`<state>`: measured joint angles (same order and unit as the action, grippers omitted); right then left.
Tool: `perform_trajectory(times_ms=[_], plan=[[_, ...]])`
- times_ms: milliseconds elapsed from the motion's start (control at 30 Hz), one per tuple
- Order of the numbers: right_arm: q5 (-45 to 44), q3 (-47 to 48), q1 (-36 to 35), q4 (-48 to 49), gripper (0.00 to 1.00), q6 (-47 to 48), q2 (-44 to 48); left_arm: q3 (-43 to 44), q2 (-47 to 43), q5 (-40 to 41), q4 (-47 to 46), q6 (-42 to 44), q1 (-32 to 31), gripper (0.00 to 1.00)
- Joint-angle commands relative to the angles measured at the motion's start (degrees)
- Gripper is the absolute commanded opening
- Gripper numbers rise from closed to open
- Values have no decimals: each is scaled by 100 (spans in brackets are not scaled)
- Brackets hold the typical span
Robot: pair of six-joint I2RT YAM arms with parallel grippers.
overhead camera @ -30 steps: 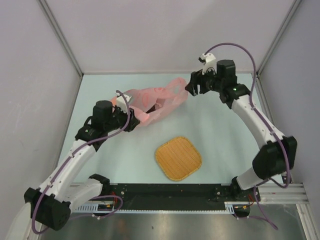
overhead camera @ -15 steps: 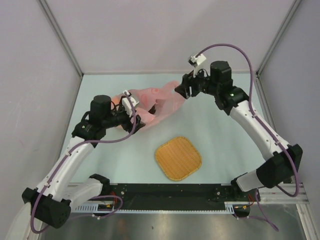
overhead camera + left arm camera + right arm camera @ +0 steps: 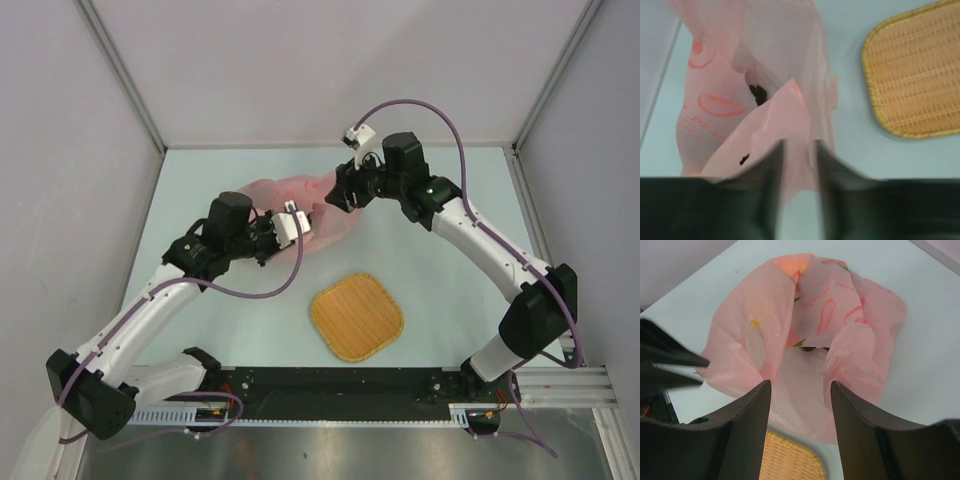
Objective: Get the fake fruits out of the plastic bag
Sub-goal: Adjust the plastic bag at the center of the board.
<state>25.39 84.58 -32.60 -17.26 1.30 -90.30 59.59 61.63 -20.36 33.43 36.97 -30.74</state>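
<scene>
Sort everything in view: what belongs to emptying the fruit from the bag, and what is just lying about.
Job in hand: pink plastic bag; dark fruit glimpsed inside it; left gripper; right gripper.
Lying about: woven tray.

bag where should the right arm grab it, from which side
Probably the raised flap at the near edge of the bag mouth, taken from the open end by the right gripper. The mouth faces that arm; its film stands in a thin fold the jaws can straddle.

Plastic bag (image 3: 765, 75): pink, translucent, red print, crumpled on bench (image 3: 855, 155); dark shape (image 3: 758, 93) in its mouth.
Woven tray (image 3: 912, 75): upper right, apart from bag.
Left gripper (image 3: 798, 147): blurred jaws narrowly parted, bag fold between.
</scene>
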Motion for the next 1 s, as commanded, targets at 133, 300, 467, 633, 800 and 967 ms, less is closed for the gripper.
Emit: perform_trajectory(times_ms=[133,300,467,633,800,967], plan=[[-639,165,-290,38,57,150,372,-88,-827,1912,-294,-1690,348,0],[-1009,217,-1291,284,58,1512,663,-228,-1144,2668,58,-3657,1331,0],[-1290,287,-1697,415,52,1471,84,-623,-1713,2081,-160,-4470,1913,0],[-1642,664,-1539,724,46,803,-856,-1081,-2137,1711,14,-4664,2169,0],[-1870,1008,-1547,899,40,607,-1296,-1292,-2357,1623,59,-4900,2344,0],[-2047,-114,-1890,821,31,837,-1280,-1222,-2322,1886,23,-5296,2564,0]])
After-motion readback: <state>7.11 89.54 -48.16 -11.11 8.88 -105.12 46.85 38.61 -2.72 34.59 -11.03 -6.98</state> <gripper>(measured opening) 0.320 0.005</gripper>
